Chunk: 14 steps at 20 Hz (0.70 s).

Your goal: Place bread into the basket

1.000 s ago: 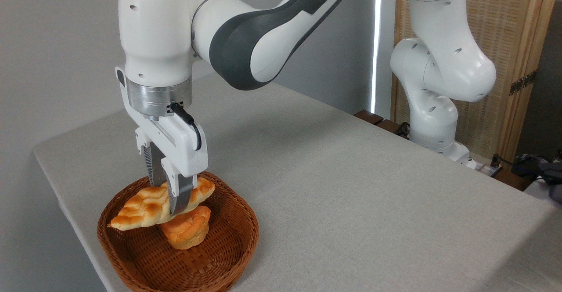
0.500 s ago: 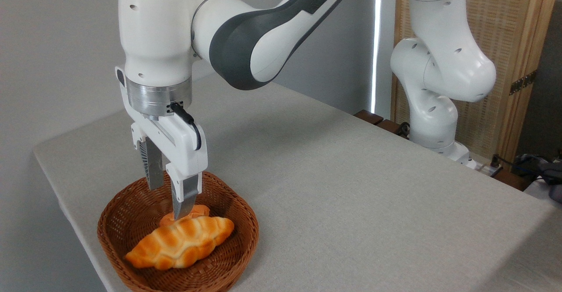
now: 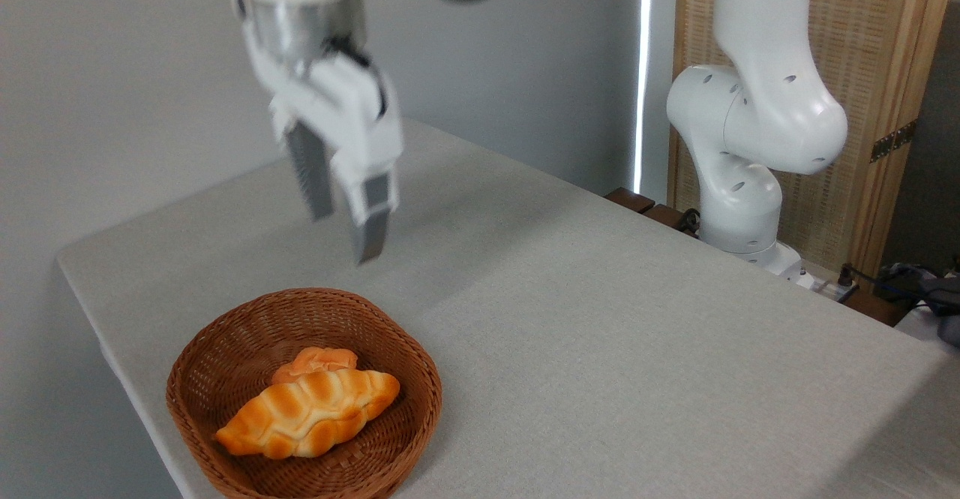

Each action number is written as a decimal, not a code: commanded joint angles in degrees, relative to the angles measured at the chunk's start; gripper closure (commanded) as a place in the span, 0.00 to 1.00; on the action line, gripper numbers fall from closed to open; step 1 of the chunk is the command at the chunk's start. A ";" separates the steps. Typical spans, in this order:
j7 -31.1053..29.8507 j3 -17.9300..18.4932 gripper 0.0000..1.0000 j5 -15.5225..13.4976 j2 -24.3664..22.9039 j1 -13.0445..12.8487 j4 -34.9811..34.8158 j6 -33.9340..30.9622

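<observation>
Pincer (image 3: 345,229): two grey fingers spread apart, nothing between them, hung in the air above the table. Below it, slightly leftward: shallow brown woven wicker basket (image 3: 225,341) on the pale grey tabletop (image 3: 600,319). Inside: long braided golden-brown bread (image 3: 309,413), lying free, with a small round orange bun (image 3: 313,359) just behind, touching it.

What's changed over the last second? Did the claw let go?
Yes. The claw released the bread, which dropped into the basket in front of the round bun, then rose clear, open and empty. Basket and bun stayed put.
</observation>
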 commanded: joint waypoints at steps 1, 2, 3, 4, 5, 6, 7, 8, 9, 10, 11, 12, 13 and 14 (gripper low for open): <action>-3.15 -0.34 0.00 3.98 -3.74 0.00 -1.16 -8.85; -5.69 -1.47 0.00 6.18 -3.74 -0.09 -1.16 -8.95; -8.32 -3.66 0.00 8.46 -3.57 -0.09 -1.16 -8.87; -9.13 -4.29 0.00 10.58 -3.48 -0.09 -1.24 -8.52; -9.05 -4.30 0.00 11.03 -3.48 -0.09 -1.24 -7.99; -8.88 -4.12 0.00 10.86 -3.48 -0.09 -1.24 -7.12; -8.87 -3.95 0.00 10.86 -3.57 -0.09 -1.33 -6.06; -8.87 -3.69 0.00 10.86 -3.48 -0.09 -1.42 -5.27; -8.87 -3.68 0.00 10.77 -3.48 -0.09 -1.51 -4.57; -8.87 -3.42 0.00 10.77 -3.48 -0.09 -1.51 -3.08; -8.87 -3.33 0.00 10.77 -3.39 -0.09 -1.59 -2.19; -8.87 -3.33 0.00 10.77 -3.39 -0.09 -1.68 -2.01; -8.87 -3.25 0.00 10.77 -3.30 -0.17 -1.77 -1.92; -8.87 -3.07 0.00 10.77 -3.30 -0.09 -1.77 -1.92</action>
